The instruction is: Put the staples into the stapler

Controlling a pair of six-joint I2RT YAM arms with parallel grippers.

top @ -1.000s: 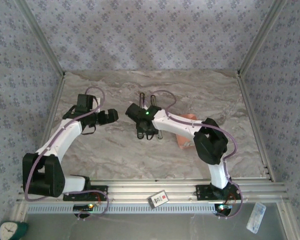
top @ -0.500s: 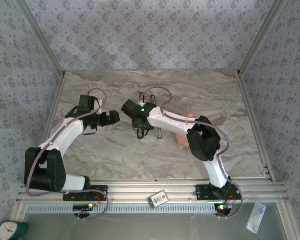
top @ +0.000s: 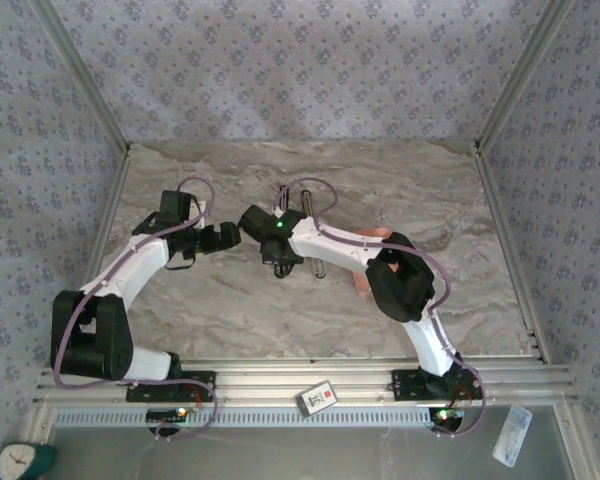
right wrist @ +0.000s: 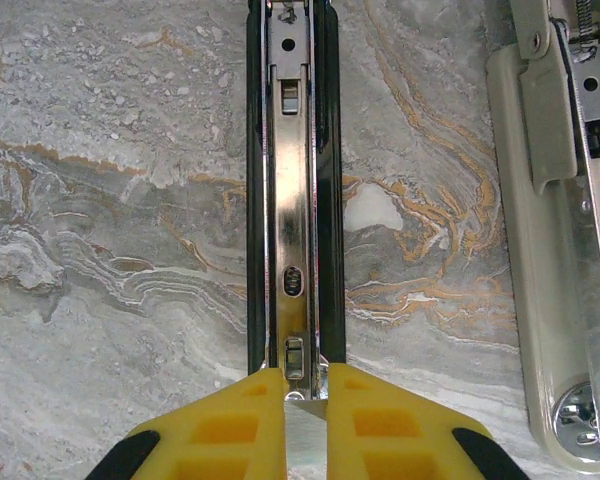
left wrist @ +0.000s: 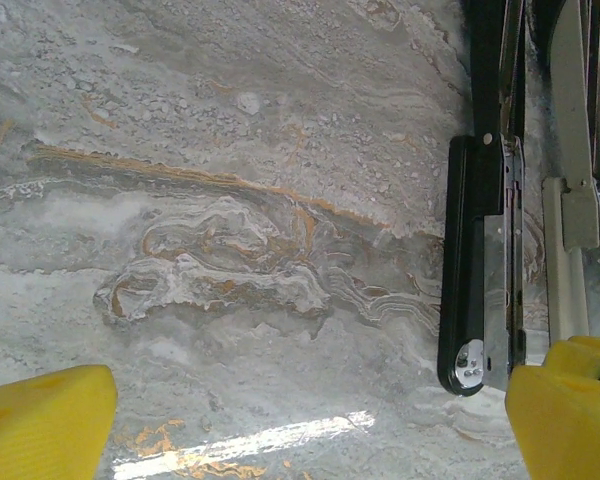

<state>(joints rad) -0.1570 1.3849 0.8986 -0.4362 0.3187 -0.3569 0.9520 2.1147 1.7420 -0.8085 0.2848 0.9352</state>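
Yellow-fingered right end effector [right wrist: 305, 380] clamped on what looks like a staple strip [right wrist: 305, 412] at the near mouth of the open black stapler [right wrist: 256, 200] on the table [right wrist: 100, 250]. Loading looks underway; next, feed it straight along the channel [right wrist: 292, 150]; beyond, left end effector [left wrist: 310, 420] gapes wide

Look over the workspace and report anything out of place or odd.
Two staplers lie side by side with their metal tracks exposed: a black stapler and a cream stapler. A small white card lies on the rail in front of the table, off the marble. Nothing looks spilled or damaged.
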